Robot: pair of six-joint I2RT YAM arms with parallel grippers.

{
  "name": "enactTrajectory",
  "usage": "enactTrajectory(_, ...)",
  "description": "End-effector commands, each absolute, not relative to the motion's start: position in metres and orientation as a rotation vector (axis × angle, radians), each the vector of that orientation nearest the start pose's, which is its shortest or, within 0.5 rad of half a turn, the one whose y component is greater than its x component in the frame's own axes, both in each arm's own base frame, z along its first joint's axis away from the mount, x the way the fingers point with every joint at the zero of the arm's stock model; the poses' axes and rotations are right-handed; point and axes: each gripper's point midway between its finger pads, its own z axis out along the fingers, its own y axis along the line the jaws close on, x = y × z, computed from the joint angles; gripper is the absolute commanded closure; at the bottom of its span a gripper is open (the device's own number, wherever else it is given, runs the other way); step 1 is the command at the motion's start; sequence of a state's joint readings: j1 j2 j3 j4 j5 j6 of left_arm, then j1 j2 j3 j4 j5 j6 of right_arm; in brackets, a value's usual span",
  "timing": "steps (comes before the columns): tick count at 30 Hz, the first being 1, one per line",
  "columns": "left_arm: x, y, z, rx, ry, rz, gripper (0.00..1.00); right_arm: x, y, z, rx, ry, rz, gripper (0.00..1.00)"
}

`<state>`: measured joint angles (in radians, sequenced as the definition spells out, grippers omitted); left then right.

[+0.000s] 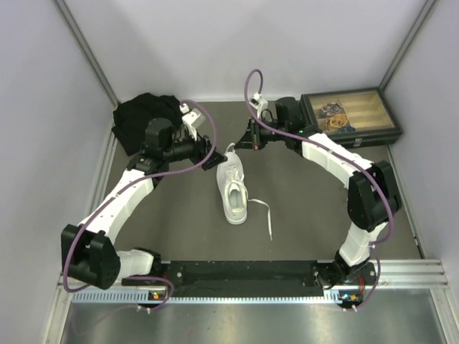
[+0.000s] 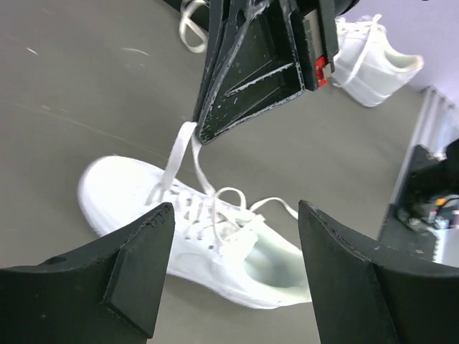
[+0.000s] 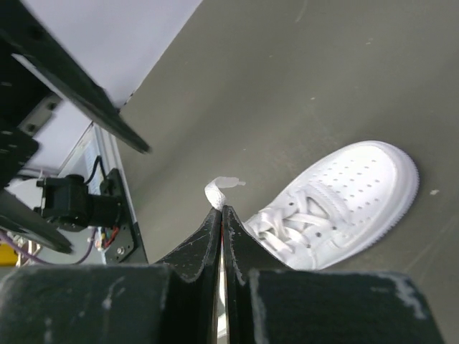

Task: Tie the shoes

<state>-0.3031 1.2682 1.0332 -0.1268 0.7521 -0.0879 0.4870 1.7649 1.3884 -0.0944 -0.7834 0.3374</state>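
The left claw [image 1: 211, 158] and right claw [image 1: 237, 144] hang close together over the dark table [image 1: 179, 229]. Just nearside of them lies the white sneaker [image 1: 234, 192], its lifted lace [image 1: 231, 150] rising between them. A loose lace [image 1: 266, 217] trails beside it. A black cloth bundle [image 1: 140, 118] sits behind the left claw, and a compartmented box [image 1: 351, 137] lies right of the right claw.

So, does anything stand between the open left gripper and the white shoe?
Nothing solid. The left gripper looks straight onto the shoe; only a lace, held up by the shut right gripper, rises from its front eyelets.
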Motion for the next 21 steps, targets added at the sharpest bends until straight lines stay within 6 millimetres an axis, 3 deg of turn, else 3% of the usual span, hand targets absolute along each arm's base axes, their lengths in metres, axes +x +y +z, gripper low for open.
enactTrajectory(1, 0.312, -0.239, 0.262, 0.653, 1.741, -1.122, 0.26, 0.335, 0.356, 0.265, -0.79, 1.874, 1.348, 1.0)
enactTrajectory(5, 0.319, -0.242, 0.242, 0.607, 1.757, -1.145, 0.27, 0.328, 0.359, 0.266, -0.824, 1.871, 1.352, 1.0)
enactTrajectory(9, 0.332, -0.243, 0.237, 0.572, 1.726, -1.127, 0.29, 0.323, 0.36, 0.27, -0.829, 1.867, 1.375, 1.0)
enactTrajectory(14, 0.333, -0.254, 0.222, 0.603, 1.728, -1.191, 0.42, 0.323, 0.362, 0.277, -0.823, 1.858, 1.396, 1.0)
enactTrajectory(19, 0.339, -0.264, 0.216, 0.61, 1.716, -1.207, 0.44, 0.322, 0.364, 0.28, -0.818, 1.855, 1.427, 1.0)
enactTrajectory(21, 0.34, -0.269, 0.215, 0.61, 1.717, -1.204, 0.54, 0.32, 0.364, 0.281, -0.814, 1.857, 1.442, 1.0)
